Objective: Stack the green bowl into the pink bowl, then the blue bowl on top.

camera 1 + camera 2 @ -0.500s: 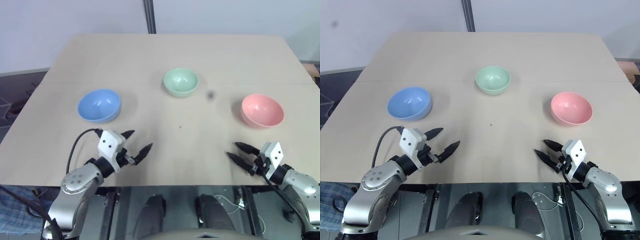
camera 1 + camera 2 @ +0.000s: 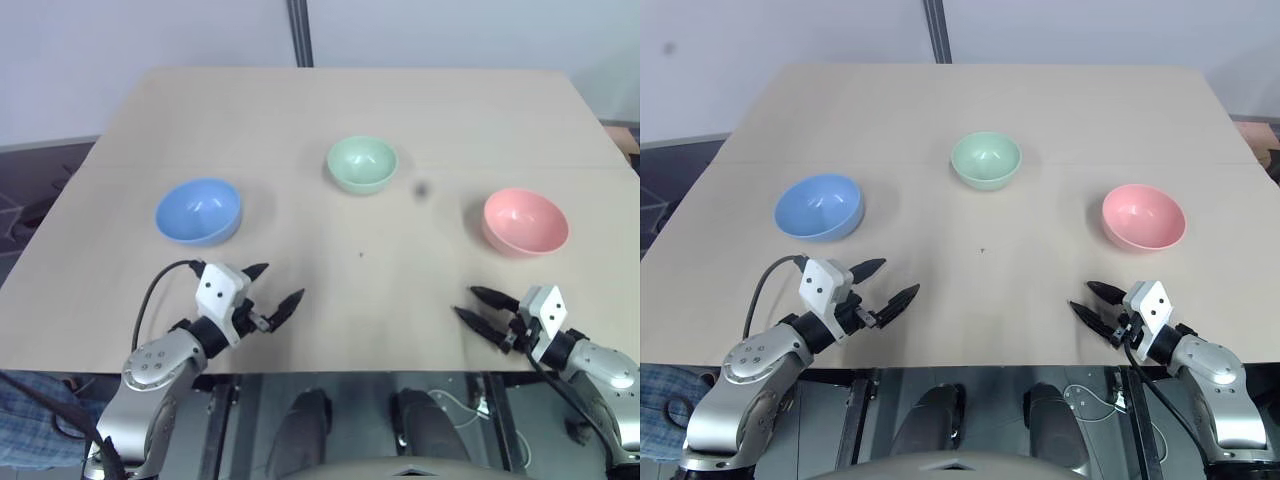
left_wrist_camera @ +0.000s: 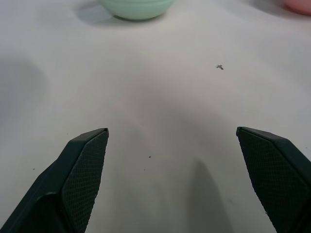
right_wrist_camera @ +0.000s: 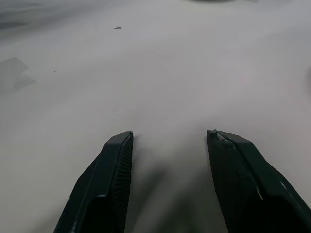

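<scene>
A pale wooden tabletop (image 2: 300, 130) stands before a light wall, with a dark vertical post (image 2: 298, 30) rising behind its far edge. Three plain bowls of the same size sit on it, well apart from one another, none stacked. The blue bowl (image 2: 198, 211) is at the left, the green bowl (image 2: 361, 163) is in the middle and farthest away, and the pink bowl (image 2: 525, 222) is at the right. All three stand upright and hold nothing.

The left tool (image 2: 272, 287) hovers over the near left part of the tabletop, nearer than the blue bowl, released with its two black fingers spread wide and nothing between them. In its wrist view the green bowl (image 3: 137, 8) lies ahead, across bare tabletop.

The right tool (image 2: 476, 305) sits near the near right edge, nearer than the pink bowl, its fingers parted with a clear gap and gripping nothing. A small dark speck (image 2: 361, 254) marks the tabletop's middle.
</scene>
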Controlling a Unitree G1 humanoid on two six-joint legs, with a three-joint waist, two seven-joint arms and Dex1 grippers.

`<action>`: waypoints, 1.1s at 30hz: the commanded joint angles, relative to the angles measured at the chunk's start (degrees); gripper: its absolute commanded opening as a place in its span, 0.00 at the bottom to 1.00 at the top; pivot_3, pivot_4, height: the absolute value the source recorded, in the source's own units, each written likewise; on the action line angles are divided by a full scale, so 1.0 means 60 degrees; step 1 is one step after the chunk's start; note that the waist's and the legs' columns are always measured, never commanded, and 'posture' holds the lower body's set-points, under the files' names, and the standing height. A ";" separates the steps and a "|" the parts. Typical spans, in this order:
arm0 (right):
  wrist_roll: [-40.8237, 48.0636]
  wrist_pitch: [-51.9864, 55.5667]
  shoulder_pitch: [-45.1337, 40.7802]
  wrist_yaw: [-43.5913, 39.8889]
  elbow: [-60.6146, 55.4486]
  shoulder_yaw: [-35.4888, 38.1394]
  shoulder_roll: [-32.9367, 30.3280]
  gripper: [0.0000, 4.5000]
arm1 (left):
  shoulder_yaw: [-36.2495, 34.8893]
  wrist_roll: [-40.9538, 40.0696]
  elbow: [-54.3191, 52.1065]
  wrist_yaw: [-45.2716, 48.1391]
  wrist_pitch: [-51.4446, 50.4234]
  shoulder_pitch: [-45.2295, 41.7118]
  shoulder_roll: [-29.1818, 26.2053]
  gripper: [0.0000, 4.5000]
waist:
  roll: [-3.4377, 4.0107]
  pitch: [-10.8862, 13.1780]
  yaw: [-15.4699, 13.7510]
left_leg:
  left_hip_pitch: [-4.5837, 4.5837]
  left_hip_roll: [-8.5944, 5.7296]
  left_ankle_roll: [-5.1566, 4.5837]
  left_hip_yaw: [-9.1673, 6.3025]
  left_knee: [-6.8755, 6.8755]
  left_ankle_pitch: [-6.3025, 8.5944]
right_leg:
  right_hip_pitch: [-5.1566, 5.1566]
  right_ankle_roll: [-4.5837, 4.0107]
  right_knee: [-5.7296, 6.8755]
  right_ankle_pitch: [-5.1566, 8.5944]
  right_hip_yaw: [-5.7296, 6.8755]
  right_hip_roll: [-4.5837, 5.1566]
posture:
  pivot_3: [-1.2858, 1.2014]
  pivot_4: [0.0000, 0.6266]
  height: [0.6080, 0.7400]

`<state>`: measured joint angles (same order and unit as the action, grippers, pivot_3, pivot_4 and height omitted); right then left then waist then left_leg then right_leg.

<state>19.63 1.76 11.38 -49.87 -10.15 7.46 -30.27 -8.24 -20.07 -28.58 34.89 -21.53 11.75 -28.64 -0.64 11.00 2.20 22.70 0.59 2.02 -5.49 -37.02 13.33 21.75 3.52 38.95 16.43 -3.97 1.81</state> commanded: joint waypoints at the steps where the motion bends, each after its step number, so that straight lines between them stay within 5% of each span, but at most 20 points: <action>1: 0.0062 -0.0260 -0.0094 -0.0095 -0.0019 0.0030 -0.0062 0.56 | -0.0044 -0.0099 -0.0323 0.0007 0.0034 0.0028 -0.0090 0.99 | 0.0000 0.0000 0.0000 | 0.0000 0.0000 0.0000 0.0000 0.0000 0.0000 | 0.0000 0.0000 0.0000 0.0000 0.0000 0.0000 | 0.52 0.24 1.00; 14: 0.0197 -0.0090 -0.0651 0.0080 0.0385 0.0300 -0.0111 0.56 | 0.0136 -0.0328 -0.0520 0.0460 0.0270 -0.0272 -0.0162 0.99 | 0.0000 0.0000 0.0000 | -0.0001 0.0000 0.0000 0.0000 0.0000 0.0000 | -0.0001 0.0000 0.0000 0.0000 0.0001 0.0000 | 0.52 0.24 1.00; 21: -0.0864 -0.0490 -0.0778 0.0215 0.0737 0.0055 -0.0725 0.56 | 0.0137 -0.2209 -0.1431 0.1397 -0.0416 -0.0608 -0.0458 0.99 | 0.0004 0.0000 -0.0020 | 0.0004 -0.0003 -0.0001 0.0001 0.0001 0.0001 | -0.0001 0.0000 -0.0005 -0.0001 0.0003 0.0005 | 0.52 0.24 1.00; 27: -0.0626 0.0253 -0.1190 0.0074 -0.0761 0.0196 -0.1570 0.56 | 0.0161 -0.3038 -0.1811 0.2232 -0.0881 -0.0729 -0.1391 0.99 | 0.0009 0.0002 0.0000 | -0.0006 0.0000 -0.0001 0.0001 0.0001 0.0001 | -0.0004 -0.0001 0.0001 0.0000 0.0002 -0.0001 | 0.52 0.24 1.00; 33: 0.0250 0.2377 -0.3011 0.1451 -0.2065 0.0754 -0.1605 0.56 | 0.0223 -0.3410 -0.1522 0.2405 -0.1027 -0.1307 -0.1624 0.99 | 0.0006 0.0000 0.0006 | -0.0006 0.0003 -0.0001 -0.0002 -0.0004 0.0000 | -0.0004 0.0001 0.0005 -0.0001 0.0003 -0.0005 | 0.52 0.24 1.00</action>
<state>20.51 12.76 -6.27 -43.25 -20.90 10.42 -39.14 -6.64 -39.65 -37.12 48.74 -27.92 4.35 -37.99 -0.60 11.01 2.24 22.67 0.60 2.01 -5.53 -37.04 13.34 21.72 3.52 38.95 16.43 -3.92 1.78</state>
